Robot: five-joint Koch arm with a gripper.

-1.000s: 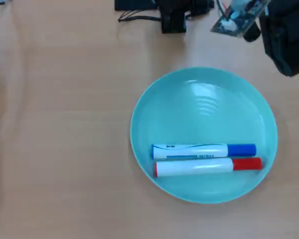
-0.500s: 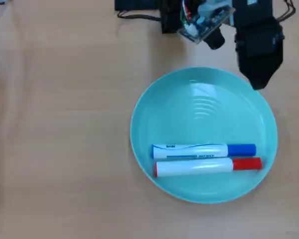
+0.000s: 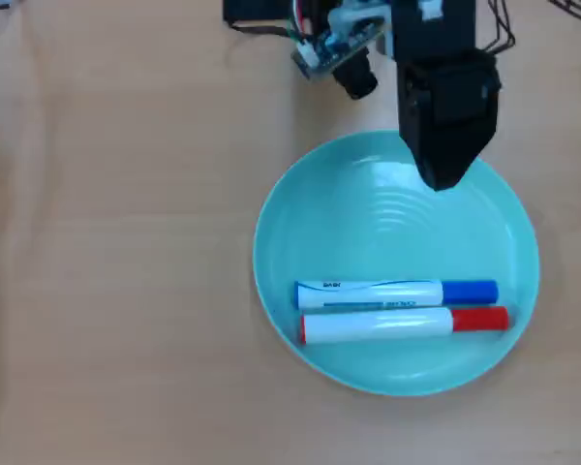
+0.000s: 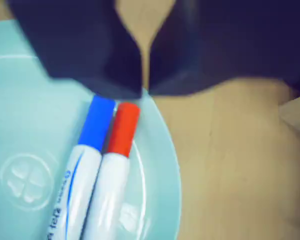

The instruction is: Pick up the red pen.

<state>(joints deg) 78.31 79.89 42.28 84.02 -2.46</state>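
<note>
The red pen (image 3: 397,324), a white barrel with a red cap at the right end, lies across the lower part of a turquoise plate (image 3: 310,213) in the overhead view. My black gripper (image 3: 438,182) hangs over the plate's upper edge, well apart from the pen, its tip pointing toward it. In the wrist view the red pen (image 4: 115,165) lies just below the gripper (image 4: 144,90), whose jaws meet at the tips with nothing between them. The plate (image 4: 20,125) fills the left half of that view.
A white marker with a blue cap (image 3: 387,294) lies parallel to the red pen and touches its upper side; in the wrist view this blue-capped marker (image 4: 85,160) is on the red pen's left. The arm's base and cables (image 3: 310,24) sit at the top edge. A wooden table (image 3: 107,252) surrounds the plate.
The arm has swung leftward in the overhead view, and the gripper tip has come from beyond the plate's top right to above its upper rim. Pens and plate have not moved.
</note>
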